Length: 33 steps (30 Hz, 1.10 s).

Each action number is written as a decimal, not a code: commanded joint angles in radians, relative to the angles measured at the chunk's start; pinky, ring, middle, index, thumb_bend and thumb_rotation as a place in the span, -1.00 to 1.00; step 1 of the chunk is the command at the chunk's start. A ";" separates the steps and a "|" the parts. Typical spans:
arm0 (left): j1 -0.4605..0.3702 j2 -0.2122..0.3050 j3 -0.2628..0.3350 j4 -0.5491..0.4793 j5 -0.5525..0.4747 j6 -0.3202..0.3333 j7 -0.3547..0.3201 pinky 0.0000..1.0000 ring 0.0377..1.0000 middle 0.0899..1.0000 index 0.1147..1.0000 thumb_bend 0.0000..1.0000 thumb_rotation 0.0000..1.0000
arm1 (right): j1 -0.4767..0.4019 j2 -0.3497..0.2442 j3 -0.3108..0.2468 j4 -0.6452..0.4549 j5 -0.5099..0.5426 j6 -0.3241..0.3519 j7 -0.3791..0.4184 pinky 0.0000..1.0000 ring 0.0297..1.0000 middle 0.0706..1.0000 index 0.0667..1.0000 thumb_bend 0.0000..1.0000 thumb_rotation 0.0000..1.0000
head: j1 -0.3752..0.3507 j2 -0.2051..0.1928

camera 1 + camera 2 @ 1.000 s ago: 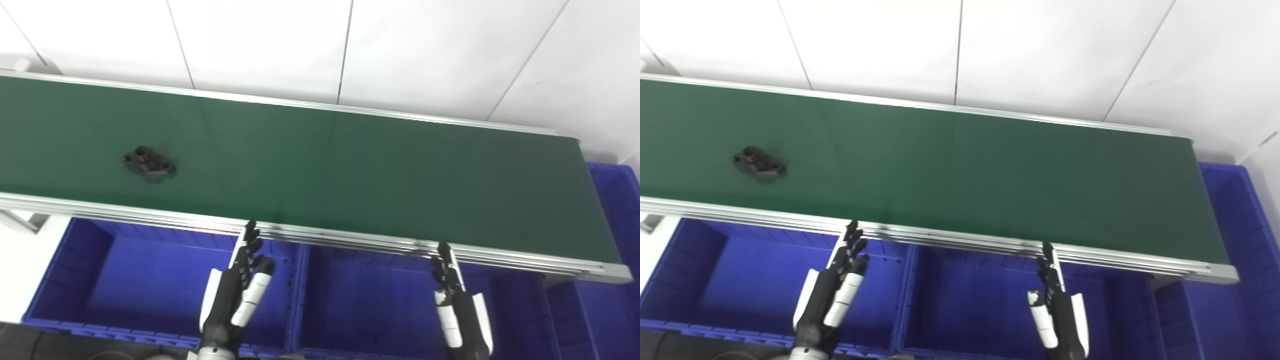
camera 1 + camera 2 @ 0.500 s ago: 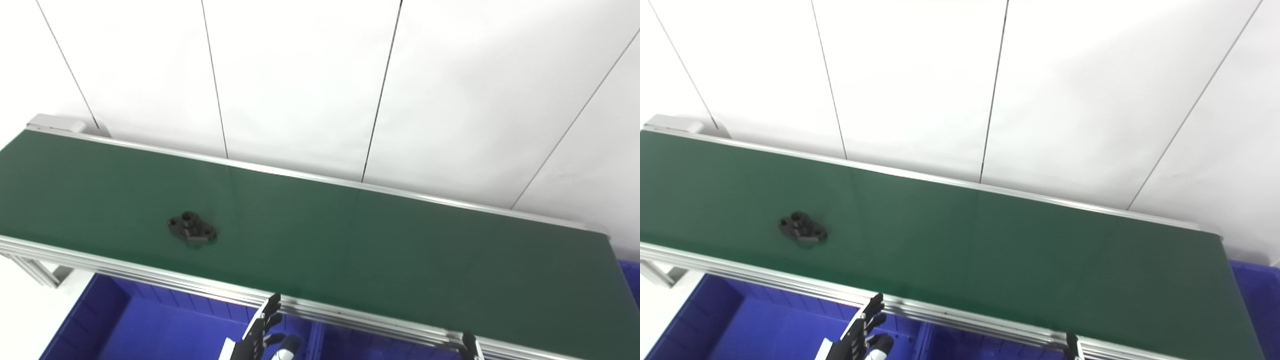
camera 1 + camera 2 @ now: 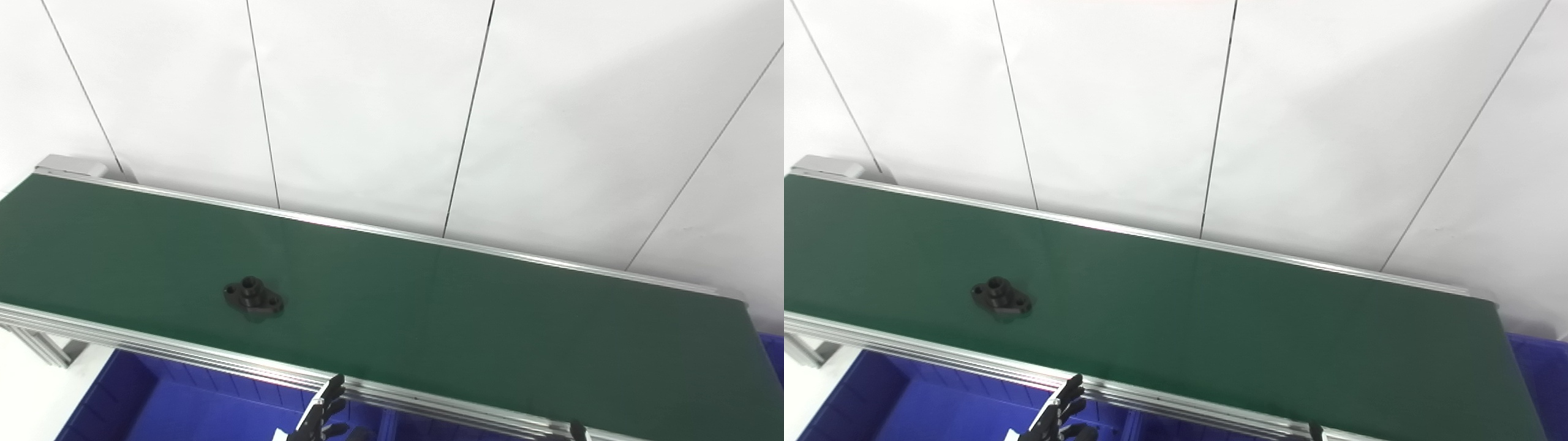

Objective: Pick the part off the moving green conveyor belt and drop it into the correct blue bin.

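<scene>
A small black part (image 3: 253, 299) with a raised hub and two flange holes lies on the green conveyor belt (image 3: 465, 318), left of the middle and near the front rail; it also shows in the right eye view (image 3: 1001, 298). My left hand (image 3: 321, 418) shows only its spread fingers at the bottom edge, below the front rail and right of the part, holding nothing. Only a fingertip of my right hand (image 3: 576, 430) shows at the bottom edge. Both hands are well apart from the part.
A blue bin (image 3: 153, 401) lies below the belt's front rail at the lower left, and a corner of another blue bin (image 3: 1538, 361) lies past the belt's right end. A white panelled wall (image 3: 392, 104) stands behind the belt.
The camera has tilted up, so both hands and the bins have slid mostly out of the picture. The part has ridden a little to the right along the belt.
</scene>
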<state>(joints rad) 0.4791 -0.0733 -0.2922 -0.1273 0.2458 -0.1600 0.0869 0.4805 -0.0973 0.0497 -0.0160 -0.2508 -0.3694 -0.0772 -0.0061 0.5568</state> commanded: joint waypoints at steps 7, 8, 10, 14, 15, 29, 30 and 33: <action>-0.001 -0.037 -0.036 -0.098 -0.022 0.059 -0.037 0.65 0.80 0.88 0.90 -0.25 0.51 | -0.101 0.006 0.013 -0.224 -0.212 0.091 0.019 0.30 0.55 0.68 0.74 0.66 0.07 | -0.046 0.048; -0.001 -0.036 -0.036 -0.104 -0.023 0.067 -0.041 0.67 0.81 0.89 0.90 -0.23 0.52 | -0.116 0.009 0.022 -0.246 -0.244 0.133 0.037 0.27 0.54 0.66 0.73 0.70 0.01 | -0.048 0.054; 0.000 -0.034 -0.035 -0.112 -0.027 0.077 -0.045 0.67 0.81 0.89 0.90 -0.22 0.54 | -0.144 0.013 0.041 -0.284 -0.307 0.210 0.074 0.25 0.52 0.65 0.72 0.74 0.01 | -0.048 0.060; 0.004 -0.032 -0.034 -0.125 -0.035 0.090 -0.049 0.70 0.83 0.90 0.93 -0.11 0.61 | -0.210 0.016 0.090 -0.343 -0.419 0.322 0.142 0.19 0.50 0.66 0.72 0.79 0.02 | -0.052 0.069; 0.004 -0.032 -0.034 -0.128 -0.036 0.092 -0.050 0.70 0.83 0.90 0.93 -0.11 0.61 | -0.222 0.017 0.100 -0.352 -0.438 0.339 0.151 0.18 0.50 0.66 0.71 0.81 0.01 | -0.052 0.069; 0.009 -0.034 -0.047 -0.145 -0.037 0.101 -0.059 0.65 0.80 0.85 0.92 -0.08 0.66 | -0.533 0.056 0.248 -0.250 -0.737 0.489 0.247 0.16 0.42 0.57 0.67 0.85 -0.05 | -0.051 0.088; 0.009 -0.035 -0.049 -0.145 -0.036 0.100 -0.058 0.64 0.79 0.84 0.92 -0.09 0.66 | -0.554 0.059 0.256 -0.235 -0.750 0.497 0.249 0.17 0.41 0.56 0.66 0.86 -0.07 | -0.051 0.088; 0.012 -0.040 -0.055 -0.145 -0.031 0.096 -0.055 0.61 0.77 0.82 0.91 -0.09 0.65 | -0.611 0.065 0.279 -0.190 -0.782 0.520 0.258 0.15 0.41 0.56 0.66 0.85 -0.08 | -0.043 0.092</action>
<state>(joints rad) 0.4859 -0.0709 -0.3071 -0.2322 0.2059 -0.0490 0.0308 -0.0848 -0.0479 0.3156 -0.2062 -1.0106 0.1314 0.1897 -0.0537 0.6473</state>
